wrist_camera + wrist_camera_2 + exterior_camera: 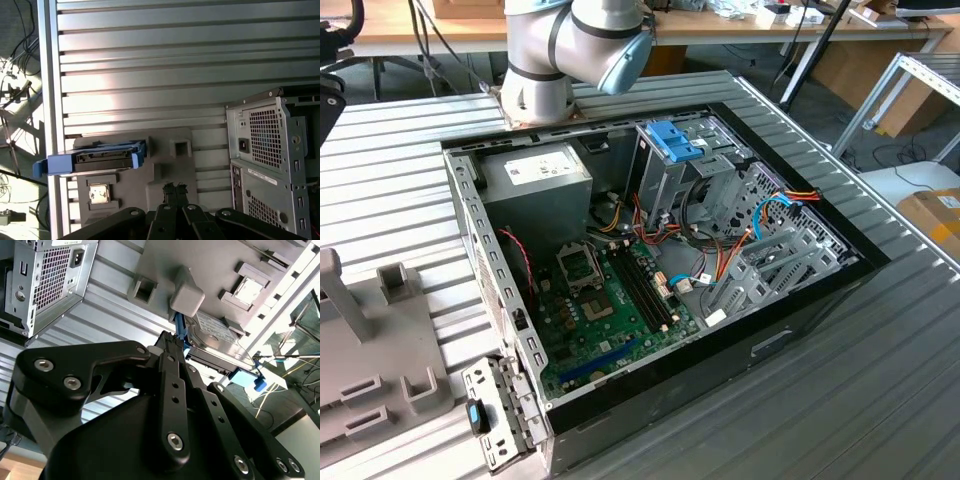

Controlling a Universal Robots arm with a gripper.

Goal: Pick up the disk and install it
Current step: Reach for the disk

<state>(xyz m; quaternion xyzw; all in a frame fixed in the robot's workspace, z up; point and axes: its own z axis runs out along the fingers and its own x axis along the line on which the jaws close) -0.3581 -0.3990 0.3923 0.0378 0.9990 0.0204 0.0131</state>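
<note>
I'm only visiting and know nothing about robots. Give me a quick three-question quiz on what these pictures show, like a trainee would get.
1. True or false: the disk is already inside the computer case.
2. Pick one. The pincer is: A shut on the disk; B shut and holding nothing; C down inside the case.
3. In a few words: what does the disk rest in, and on what?

Key
1. False: it sits outside the case.
2. B.
3. In the grey holder, which lies on the slatted table.
</note>
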